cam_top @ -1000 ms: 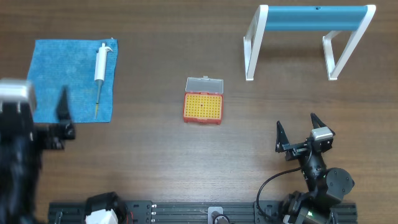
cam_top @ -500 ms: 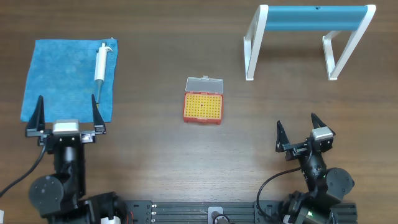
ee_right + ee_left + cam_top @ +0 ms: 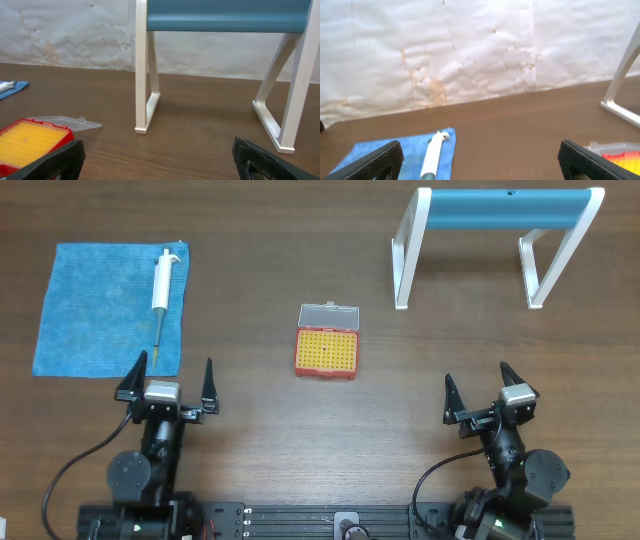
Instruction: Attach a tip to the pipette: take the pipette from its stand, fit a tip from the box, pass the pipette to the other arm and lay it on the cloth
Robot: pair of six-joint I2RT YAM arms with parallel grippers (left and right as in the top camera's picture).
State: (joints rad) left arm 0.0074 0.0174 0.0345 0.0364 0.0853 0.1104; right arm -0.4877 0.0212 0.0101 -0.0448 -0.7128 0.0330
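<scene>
So the left pincer [image 3: 172, 375] is pulled back now, wide apart and empty; the white plastic pipette [image 3: 160, 285] lies just ahead on the blue cloth [image 3: 95, 310]. Looks done.

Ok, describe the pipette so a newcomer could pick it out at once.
Start at the blue cloth on the left-arm side of the brown table. Along its inner edge lies a slim white pipette, yellowish tip pointing toward the arms. It is the only stick-like thing; the red tip box is squat.
</scene>
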